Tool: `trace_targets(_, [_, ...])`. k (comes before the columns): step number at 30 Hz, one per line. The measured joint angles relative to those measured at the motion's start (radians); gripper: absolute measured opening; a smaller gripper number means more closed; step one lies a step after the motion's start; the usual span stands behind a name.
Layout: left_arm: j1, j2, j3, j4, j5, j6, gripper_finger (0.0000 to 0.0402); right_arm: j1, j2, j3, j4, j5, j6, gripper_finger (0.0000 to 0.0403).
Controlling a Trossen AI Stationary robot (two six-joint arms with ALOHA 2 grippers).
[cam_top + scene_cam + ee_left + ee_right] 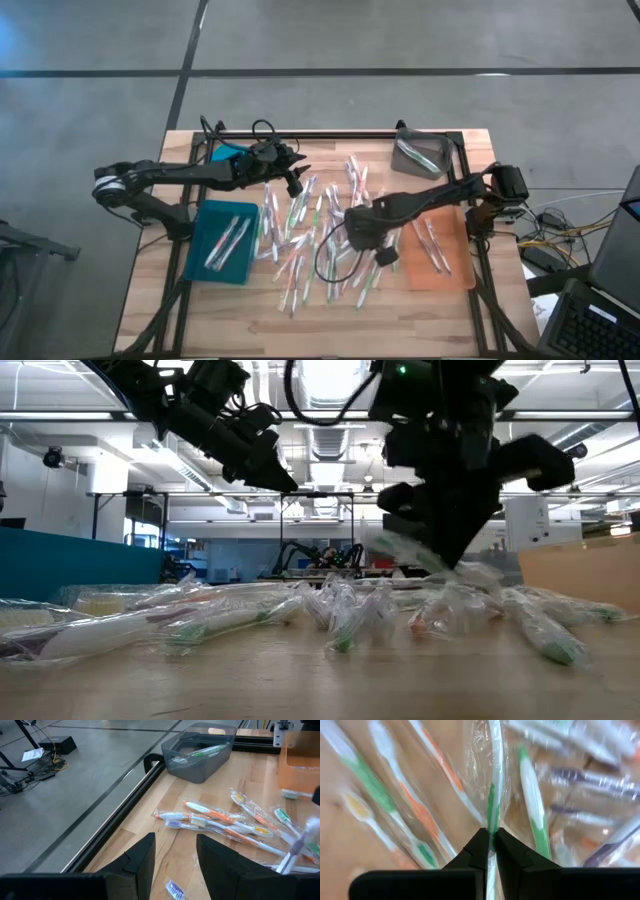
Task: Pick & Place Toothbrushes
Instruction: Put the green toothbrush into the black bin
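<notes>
A: high view: right gripper (362,232) over the toothbrushes (310,235) strewn mid wooden table (300,320); left gripper (292,172) at the pile's far edge. Teal tray (226,243), orange tray (437,252), grey bin (420,152) each hold brushes

B: low view?

A: wrapped brushes across the tabletop, lit hall behind

B: wrists?

A: left wrist: fingers (142,857) spread, holding nothing. Right wrist: fingers (479,851) pinched on a green-and-white toothbrush (493,795) in clear wrap
</notes>
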Motion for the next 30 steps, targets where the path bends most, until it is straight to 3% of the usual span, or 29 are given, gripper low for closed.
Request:
trace_targets(8, [0.0,0.0,0.0,0.0,0.0,0.0,0.0149,0.0,-0.002,0.074,-0.002,-0.093,0.0,0.0018])
trace_targets(19, [0.0,0.0,0.0,0.0,0.0,0.0,0.0149,-0.005,-0.019,0.216,-0.146,-0.087,0.026,0.0018])
trace_targets(30, [0.0,0.0,0.0,0.0,0.0,0.0,0.0149,-0.023,-0.02,0.386,-0.388,0.105,0.025,0.0018])
